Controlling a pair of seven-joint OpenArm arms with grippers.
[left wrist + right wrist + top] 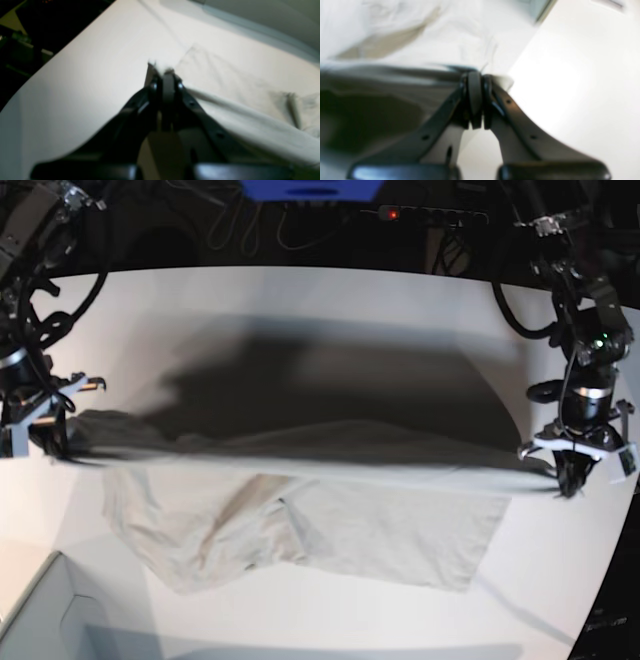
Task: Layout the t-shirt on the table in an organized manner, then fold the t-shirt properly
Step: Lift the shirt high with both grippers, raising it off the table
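Observation:
The beige-grey t-shirt (300, 520) hangs stretched in the air between both grippers, its upper edge a taut line across the white table (300, 295). Its lower part drapes down onto the table toward the front. At the right of the base view, my left gripper (570, 475) is shut on one end of that edge. The left wrist view shows its black fingers pinching a tuft of the t-shirt (237, 105) at the gripper (163, 71) tips. My right gripper (55, 435) is shut on the other end at the left. Cloth (420, 37) pokes out beside that gripper (477, 75).
A grey box corner (50, 610) sits at the front left, close under the hanging cloth. Dark cables and a blue object (310, 190) lie beyond the table's far edge. The table's curved edge (610, 580) runs near the left arm.

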